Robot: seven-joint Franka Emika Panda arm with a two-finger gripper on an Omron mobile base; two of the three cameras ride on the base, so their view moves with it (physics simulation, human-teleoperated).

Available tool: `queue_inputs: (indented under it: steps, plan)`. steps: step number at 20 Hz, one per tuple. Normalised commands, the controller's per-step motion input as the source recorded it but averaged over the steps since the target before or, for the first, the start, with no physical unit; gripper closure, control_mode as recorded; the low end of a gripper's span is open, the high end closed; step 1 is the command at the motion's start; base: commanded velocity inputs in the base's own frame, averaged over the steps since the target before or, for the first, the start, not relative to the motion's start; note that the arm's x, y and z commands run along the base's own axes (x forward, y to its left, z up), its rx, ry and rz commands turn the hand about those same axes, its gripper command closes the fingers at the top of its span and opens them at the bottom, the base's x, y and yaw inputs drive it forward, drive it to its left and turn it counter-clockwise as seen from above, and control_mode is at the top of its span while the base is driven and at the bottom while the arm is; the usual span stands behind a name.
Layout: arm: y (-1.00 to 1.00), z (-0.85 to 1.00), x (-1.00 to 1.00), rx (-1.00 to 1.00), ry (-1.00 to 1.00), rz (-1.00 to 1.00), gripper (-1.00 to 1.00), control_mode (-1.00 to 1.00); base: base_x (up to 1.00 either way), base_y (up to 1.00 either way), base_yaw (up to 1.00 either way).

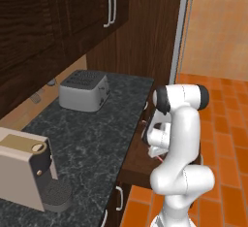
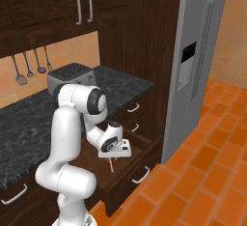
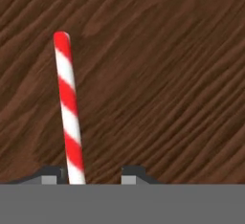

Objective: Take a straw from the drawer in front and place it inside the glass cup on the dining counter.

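Observation:
The straw (image 3: 69, 108) is red and white striped and lies against the dark wooden floor of the open drawer (image 2: 140, 160). My gripper (image 3: 91, 173) points down into the drawer with its jaws apart. The straw's near end sits right beside the left fingertip (image 3: 52, 174), and a clear gap separates it from the right one. From the base views the straw (image 2: 112, 165) (image 1: 160, 158) shows as a thin pink line just under the gripper (image 2: 115, 155) (image 1: 156, 152), over the drawer (image 1: 137, 162). The glass cup and the dining counter are out of view.
A black speckled countertop (image 1: 97, 129) carries a grey toaster (image 1: 83, 91) and a beige coffee machine (image 1: 26, 165). Dark cabinets hang above. A steel fridge (image 2: 198, 61) stands right of the drawer stack. The floor (image 2: 202, 172) is orange tile.

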Motion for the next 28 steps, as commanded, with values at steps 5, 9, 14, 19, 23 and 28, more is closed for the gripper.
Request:
queue_inputs:
  steps: [5,9,14,19,23,28]
  plan:
    - [-0.31,-0.52,-0.42,-0.03,-0.09,0.02,1.0,-1.0,0.0,0.0,0.0]
    - [-0.03,-0.03,-0.41,-0.03,-0.07,0.0,1.0,-1.0,0.0,0.0,0.0]
    - [0.0,0.03,-0.31,-0.02,0.0,0.0,1.0,-1.0,0.0,0.0,0.0]
    - [0.0,0.92,-0.19,0.01,-0.08,0.0,1.0,-1.0,0.0,0.0,0.0]
    - [-0.06,1.0,0.17,0.08,-0.04,0.0,1.0,-1.0,0.0,0.0,0.0]
    - [-0.1,1.0,0.3,0.1,0.03,0.0,1.0,-1.0,0.0,0.0,0.0]
